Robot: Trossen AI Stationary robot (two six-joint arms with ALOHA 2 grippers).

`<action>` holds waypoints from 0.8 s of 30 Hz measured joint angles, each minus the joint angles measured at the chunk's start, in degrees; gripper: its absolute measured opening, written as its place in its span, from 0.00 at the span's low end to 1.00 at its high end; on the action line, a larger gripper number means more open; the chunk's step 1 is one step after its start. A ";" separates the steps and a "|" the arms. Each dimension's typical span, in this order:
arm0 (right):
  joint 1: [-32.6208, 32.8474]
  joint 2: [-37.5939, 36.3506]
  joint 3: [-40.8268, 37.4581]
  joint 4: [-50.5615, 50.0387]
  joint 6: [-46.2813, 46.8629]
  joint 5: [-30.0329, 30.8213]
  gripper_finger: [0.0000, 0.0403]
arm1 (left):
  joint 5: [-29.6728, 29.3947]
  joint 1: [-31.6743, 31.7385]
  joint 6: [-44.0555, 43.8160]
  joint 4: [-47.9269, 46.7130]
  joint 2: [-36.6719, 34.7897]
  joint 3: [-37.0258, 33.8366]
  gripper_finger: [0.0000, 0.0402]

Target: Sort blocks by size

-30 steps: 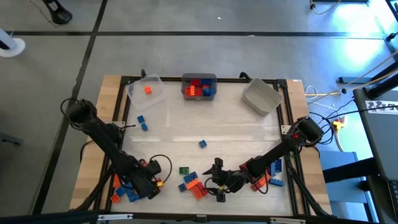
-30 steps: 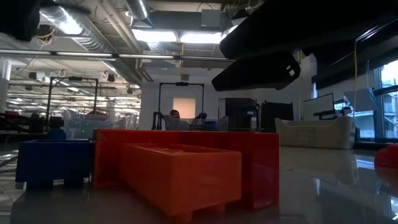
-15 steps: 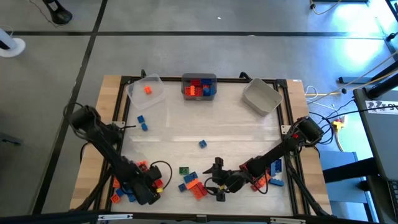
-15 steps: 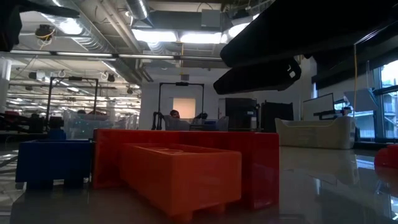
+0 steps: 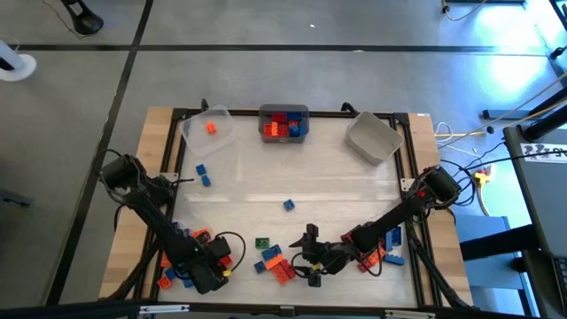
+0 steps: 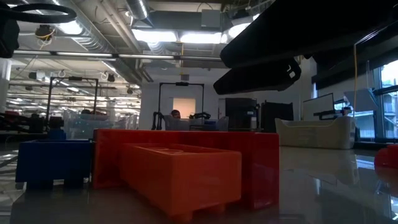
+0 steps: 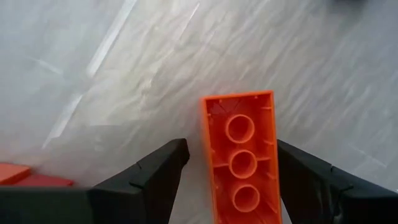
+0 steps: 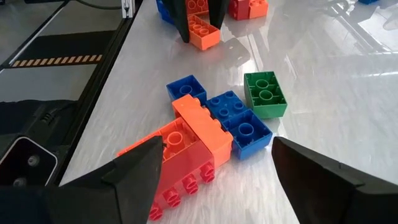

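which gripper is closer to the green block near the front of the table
Right. The right gripper sits just beside the green block, open. The left gripper is farther off on its other side, straddling an orange block.

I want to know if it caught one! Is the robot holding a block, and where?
Not yet. The left gripper has its open jaws either side of a long orange block; the right gripper holds nothing.

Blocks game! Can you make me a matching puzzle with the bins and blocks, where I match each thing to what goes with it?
Things:
1. clear bin
2. middle bin
3. grey bin
4. left gripper

What goes with it:
A. nothing inside
B. fingers on either side of an upside-down orange block
C. one orange block inside
D. a heap of red, orange and blue blocks

Pairs: 1-C, 2-D, 3-A, 4-B
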 joint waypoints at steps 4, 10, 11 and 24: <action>0.00 0.00 0.00 -0.02 0.00 0.00 0.74 | -0.11 0.03 1.73 -0.01 0.06 -0.11 0.50; 0.00 0.00 0.00 0.00 0.00 0.01 0.74 | -0.03 1.13 5.94 -0.55 -0.82 -0.22 0.32; 0.00 0.00 0.00 0.00 0.00 0.00 0.74 | -0.14 1.54 6.64 -0.70 -1.31 -0.23 0.31; 0.01 0.00 0.02 0.03 0.00 1.37 0.74 | -5.94 18.61 30.18 -0.62 -9.75 -0.37 0.33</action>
